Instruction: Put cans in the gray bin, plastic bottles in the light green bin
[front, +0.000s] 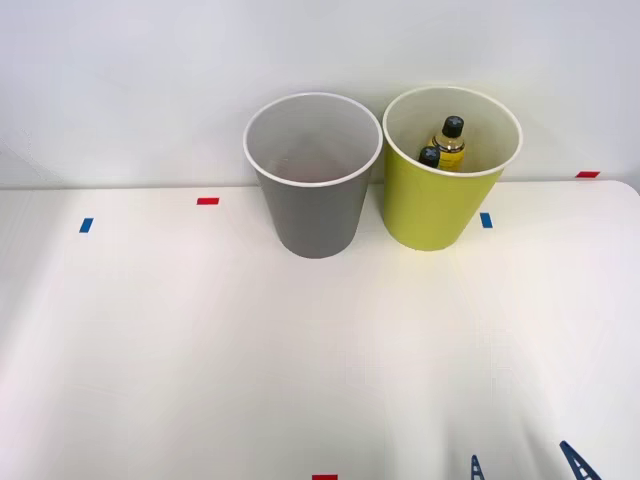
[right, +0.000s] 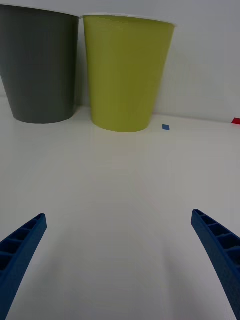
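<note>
White tabletop (front: 200, 340) runs back to a plain pale wall, marked with small red and blue tape tabs. Taking the gray bin (front: 312, 175) as the reference: it stands upright at the far side of the table, and the light green bin (front: 450, 170) stands just beside it on the robot's right, the two rims close or touching; which cannot be told. Two black-capped bottles (front: 447, 142) lie inside the green bin, one showing amber contents. A faint reddish patch sits low inside the gray bin, possibly the can, but this is not confirmed. The right gripper (right: 120, 260) sits low over the table, well short of the gray bin on the near side and toward the robot's right, fingers (right: 22, 245) spread wide and holding nothing. Judged status: sorting appears complete or nearly so. Risks from here: a forward sweep of the arm could strike the green bin first, tipping it or shoving it against the gray bin; the light, tall bins would topple easily.
</note>
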